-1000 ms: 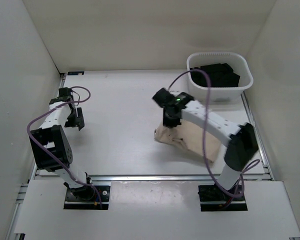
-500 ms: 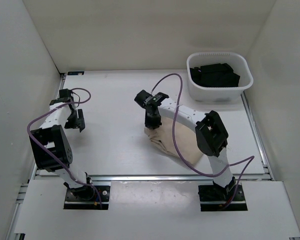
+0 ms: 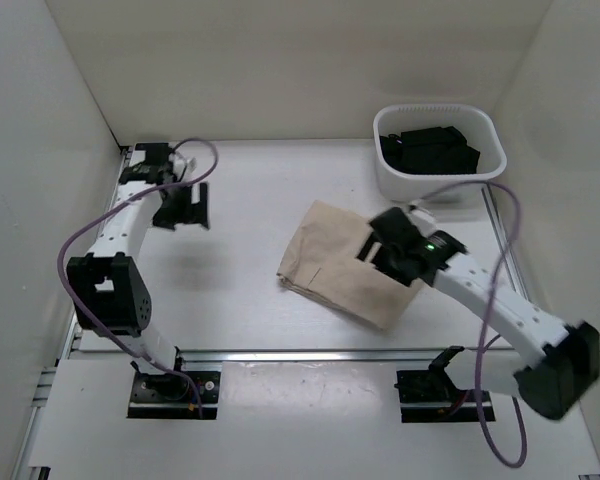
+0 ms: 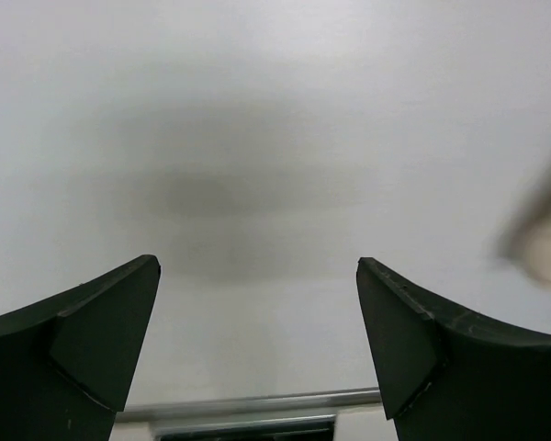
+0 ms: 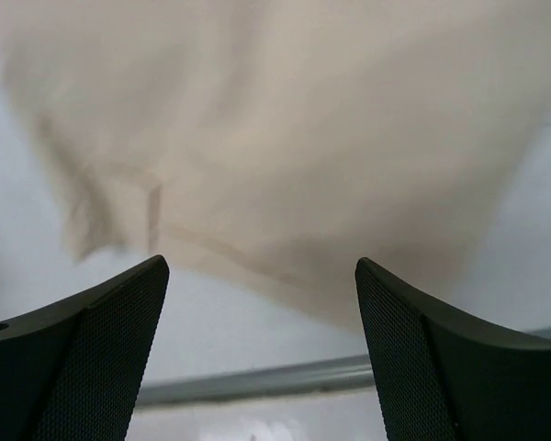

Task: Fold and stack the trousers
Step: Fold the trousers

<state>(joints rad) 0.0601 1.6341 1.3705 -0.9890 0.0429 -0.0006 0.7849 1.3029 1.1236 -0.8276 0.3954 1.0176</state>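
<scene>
The beige trousers (image 3: pixel 335 262) lie folded into a flat, roughly square bundle in the middle-right of the table. My right gripper (image 3: pixel 374 250) hovers over their right part, open and holding nothing. In the right wrist view the trousers (image 5: pixel 285 129) fill the upper frame, ahead of the spread right gripper (image 5: pixel 260 265). My left gripper (image 3: pixel 183 211) hangs open above bare table at the far left, well apart from the cloth. Between the fingers of the left gripper (image 4: pixel 257 262) only table shows. A blurred beige edge of the trousers (image 4: pixel 546 241) appears at that view's right border.
A white plastic tub (image 3: pixel 388 178) holding dark folded clothes (image 3: pixel 428 148) stands at the far right corner. A metal rail (image 3: pixel 310 353) runs along the near table edge. White walls close in the left, far and right sides.
My right gripper opened, let go of the trousers and drew back to the right. The cloth now lies flatter and wider. My left arm moved farther away and to the right.
</scene>
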